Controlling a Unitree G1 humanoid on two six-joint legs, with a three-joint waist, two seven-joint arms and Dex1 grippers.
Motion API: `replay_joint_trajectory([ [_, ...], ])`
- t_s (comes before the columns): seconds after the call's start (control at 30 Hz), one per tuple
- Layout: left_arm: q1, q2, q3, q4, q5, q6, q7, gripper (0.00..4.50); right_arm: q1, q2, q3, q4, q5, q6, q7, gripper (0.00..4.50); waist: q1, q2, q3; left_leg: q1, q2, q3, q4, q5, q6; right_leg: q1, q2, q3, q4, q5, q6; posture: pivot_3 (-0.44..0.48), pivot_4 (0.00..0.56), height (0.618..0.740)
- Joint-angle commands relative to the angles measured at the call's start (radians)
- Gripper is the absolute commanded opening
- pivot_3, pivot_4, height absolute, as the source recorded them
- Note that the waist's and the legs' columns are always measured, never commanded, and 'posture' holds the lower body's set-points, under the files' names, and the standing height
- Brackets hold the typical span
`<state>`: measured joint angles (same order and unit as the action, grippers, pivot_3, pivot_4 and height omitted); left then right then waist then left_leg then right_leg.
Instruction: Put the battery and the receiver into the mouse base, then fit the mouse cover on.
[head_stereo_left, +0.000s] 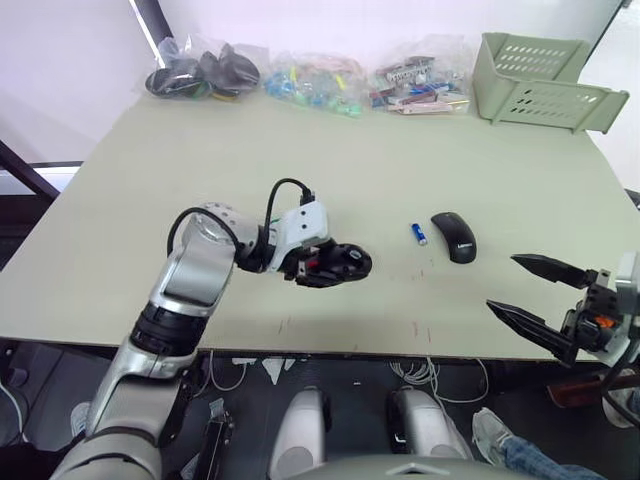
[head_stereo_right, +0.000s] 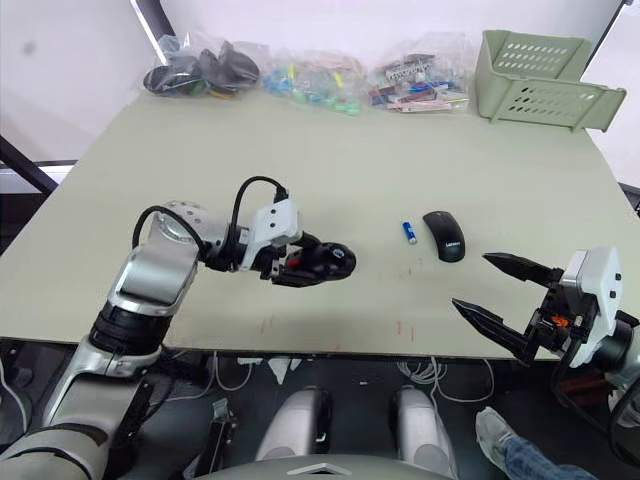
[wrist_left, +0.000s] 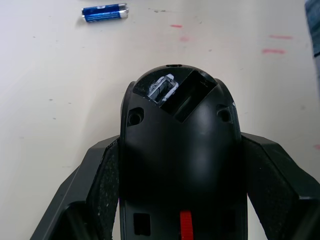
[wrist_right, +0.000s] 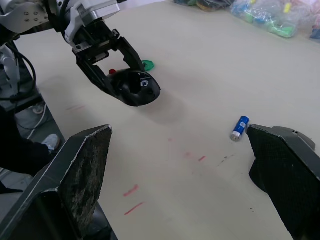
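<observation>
Above the worktop (head_stereo_left: 330, 140), the left end effector (head_stereo_left: 318, 268) clamps the mouse base (head_stereo_left: 345, 262), while the right end effector (head_stereo_left: 535, 298) hovers, fingers apart, near the battery (head_stereo_left: 420, 233).

Held above the counter (head_stereo_left: 420, 175), the mouse base (head_stereo_left: 340, 263) is at left, the battery (head_stereo_left: 419, 234) just left of the mouse cover (head_stereo_left: 455, 237) (bags behind).

Left hand (head_stereo_left: 322, 268) grips the mouse base (head_stereo_left: 343, 264); battery (head_stereo_left: 419, 234) lies just beside the mouse cover (head_stereo_left: 455, 237)
</observation>
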<state>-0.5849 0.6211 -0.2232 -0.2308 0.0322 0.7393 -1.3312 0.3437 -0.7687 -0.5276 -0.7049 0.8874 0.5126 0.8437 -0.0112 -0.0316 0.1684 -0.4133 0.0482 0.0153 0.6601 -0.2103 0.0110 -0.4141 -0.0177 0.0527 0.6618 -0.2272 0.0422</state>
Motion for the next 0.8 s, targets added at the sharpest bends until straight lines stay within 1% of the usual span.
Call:
replay_joint_trajectory([
  [0.03, 0.02, 0.021, -0.02, -0.067, -0.026, 0.011, 0.05, 3.22, -0.017, -0.021, -0.006, -0.002, 0.005, -0.004, 0.015, 4.5, -0.001, 0.0, 0.0, 0.0, 0.0, 0.0, 0.001, 0.0, 0.0, 0.0, 0.0, 0.001, 0.0, 0.0, 0.0, 0.0, 0.15, 0.74],
  [0.2, 0.011, 0.029, -0.063, 0.002, -0.021, -0.065, 0.104, 3.22, -0.031, -0.034, 0.002, 0.011, 0.0, 0.002, 0.026, 4.5, -0.001, 0.0, 0.0, -0.001, 0.0, 0.0, 0.001, 0.0, 0.0, 0.0, 0.0, 0.0, 0.0, 0.0, 0.0, 0.0, 0.15, 0.74],
  [0.4, 0.012, 0.02, -0.095, 0.006, -0.057, -0.068, 0.123, 3.22, -0.034, -0.031, 0.006, 0.003, 0.0, 0.007, 0.019, 4.5, 0.0, 0.0, 0.0, -0.002, 0.0, 0.0, 0.0, 0.0, 0.0, 0.0, 0.0, 0.0, -0.001, 0.0, 0.0, 0.0, 0.15, 0.74],
  [0.57, 0.041, 0.024, -0.115, 0.015, -0.069, -0.09, 0.128, 3.22, 0.0, -0.026, -0.001, -0.024, 0.002, 0.01, 0.014, 4.5, -0.001, 0.0, 0.0, -0.001, 0.0, 0.0, 0.0, 0.0, 0.0, 0.0, 0.0, 0.0, -0.001, 0.0, 0.0, 0.0, 0.15, 0.74],
  [0.7, 0.058, 0.026, -0.161, 0.105, -0.03, -0.183, 0.152, 3.22, -0.041, -0.017, 0.063, -0.047, -0.011, 0.026, -0.054, 4.5, -0.003, 0.0, 0.0, -0.001, 0.0, 0.0, 0.0, 0.0, 0.0, 0.0, 0.0, 0.001, -0.001, 0.0, 0.0, 0.0, 0.15, 0.74],
  [0.8, 0.058, 0.025, -0.167, 0.11, -0.039, -0.182, 0.153, 3.22, -0.096, -0.005, 0.162, -0.061, -0.09, 0.036, -0.135, 4.5, -0.002, 0.0, 0.0, -0.001, 0.0, 0.0, 0.0, 0.0, 0.0, 0.0, 0.0, 0.0, -0.001, 0.0, 0.0, 0.0, 0.15, 0.74],
])
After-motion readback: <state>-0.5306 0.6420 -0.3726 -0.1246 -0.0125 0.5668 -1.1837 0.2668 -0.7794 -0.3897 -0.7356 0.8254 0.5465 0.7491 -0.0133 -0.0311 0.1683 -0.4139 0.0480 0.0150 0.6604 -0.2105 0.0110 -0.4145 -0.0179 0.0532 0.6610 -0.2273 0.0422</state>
